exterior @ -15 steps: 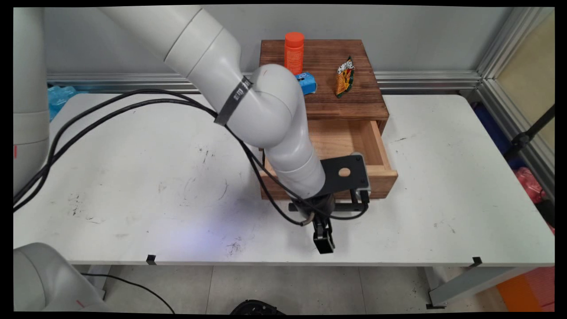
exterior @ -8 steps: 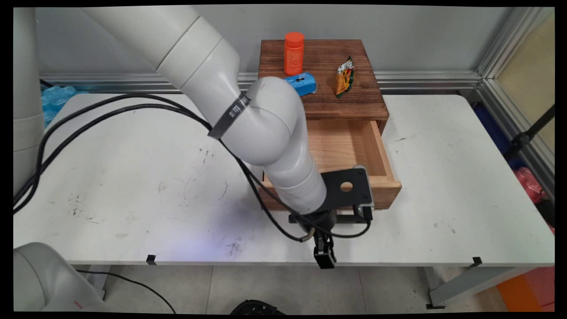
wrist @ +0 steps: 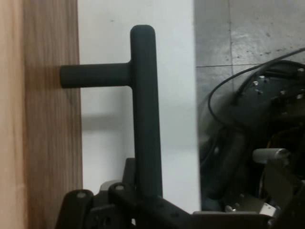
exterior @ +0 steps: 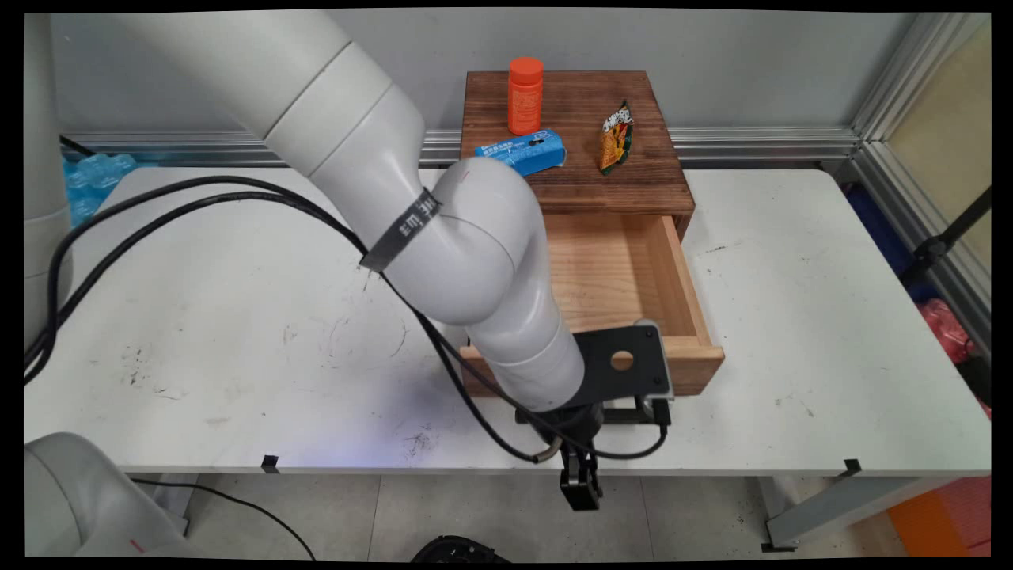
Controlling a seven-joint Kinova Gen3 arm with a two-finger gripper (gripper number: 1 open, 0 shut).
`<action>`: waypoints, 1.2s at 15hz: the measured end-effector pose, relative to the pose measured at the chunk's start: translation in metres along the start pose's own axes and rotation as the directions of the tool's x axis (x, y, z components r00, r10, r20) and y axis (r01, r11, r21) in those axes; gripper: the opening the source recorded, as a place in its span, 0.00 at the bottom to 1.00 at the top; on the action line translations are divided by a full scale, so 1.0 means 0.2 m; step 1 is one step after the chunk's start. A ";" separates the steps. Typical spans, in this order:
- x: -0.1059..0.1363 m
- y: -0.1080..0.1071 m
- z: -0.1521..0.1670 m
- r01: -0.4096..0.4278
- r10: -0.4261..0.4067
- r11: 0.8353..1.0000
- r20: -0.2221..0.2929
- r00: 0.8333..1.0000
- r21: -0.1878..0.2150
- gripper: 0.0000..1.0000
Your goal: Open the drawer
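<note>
A dark wooden box point(exterior: 601, 186) stands at the table's back middle, with its light wooden drawer point(exterior: 696, 317) pulled far out toward the near edge. My gripper point(exterior: 580, 484) hangs in front of the drawer, shut on the black bar handle point(exterior: 633, 413). In the hand view the handle point(wrist: 144, 105) runs down into my gripper point(wrist: 143, 202), and its post joins the drawer front point(wrist: 47, 143) on the left. The drawer's visible inside looks bare. An orange bottle point(exterior: 525, 95), a blue packet point(exterior: 524, 152) and a snack bag point(exterior: 616, 138) rest on the box's top.
The white table point(exterior: 237, 317) carries only scuff marks on its left half. Black cables point(exterior: 158, 214) trail from the arm across it. The table's near edge point(exterior: 712, 473) lies just below my gripper. A metal frame point(exterior: 910, 182) borders the right side.
My gripper has moved toward the table's near edge with the handle in it, and the drawer has slid further out of the box.
</note>
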 end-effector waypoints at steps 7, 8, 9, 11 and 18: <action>0.00 0.11 -0.02 -0.010 0.010 1.000 0.001 1.000 -0.029 1.00; 0.00 0.13 -0.02 -0.012 0.012 0.999 0.000 1.000 -0.033 1.00; 0.00 0.14 -0.03 -0.013 0.013 0.999 0.000 1.000 -0.037 1.00; 0.00 0.18 -0.03 -0.016 0.016 0.999 0.000 1.000 -0.045 1.00; 0.01 0.25 -0.04 -0.024 0.023 0.998 -0.014 1.000 -0.057 1.00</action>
